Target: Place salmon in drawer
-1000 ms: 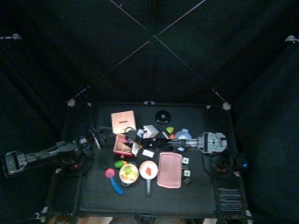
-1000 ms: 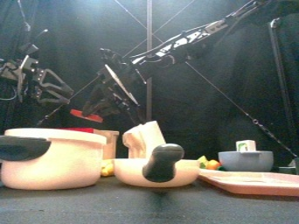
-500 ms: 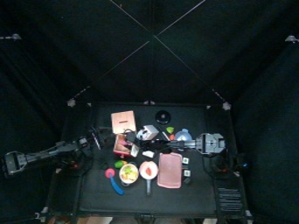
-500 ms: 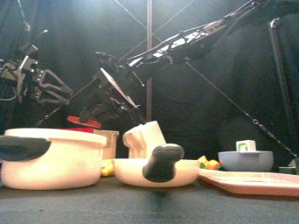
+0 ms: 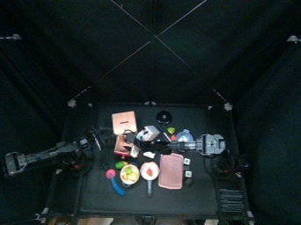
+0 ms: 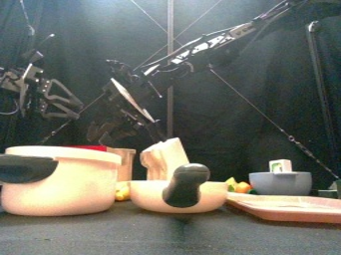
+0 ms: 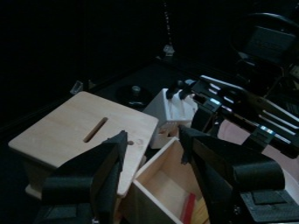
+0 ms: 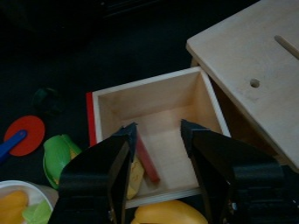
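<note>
The right pincer [image 8: 158,140] hangs directly over the open wooden drawer [image 8: 176,105], its two black jaws spread apart and grasping nothing. Below and between them, a thin reddish-pink strip — the salmon [image 8: 147,164] — lies on the drawer's floor, close to the red-edged side wall, clear of both jaws. The drawer's wooden cabinet [image 8: 251,52] sits just beside it, its slotted top showing. The left pincer [image 7: 158,162] is also released, jaws parted and empty, poised near the same drawer from the other side; a red sliver shows inside the drawer in that view. A green leafy piece [image 8: 59,157] and a red disc [image 8: 24,136] lie on the black worktop [image 8: 117,44] beside the drawer.
</note>
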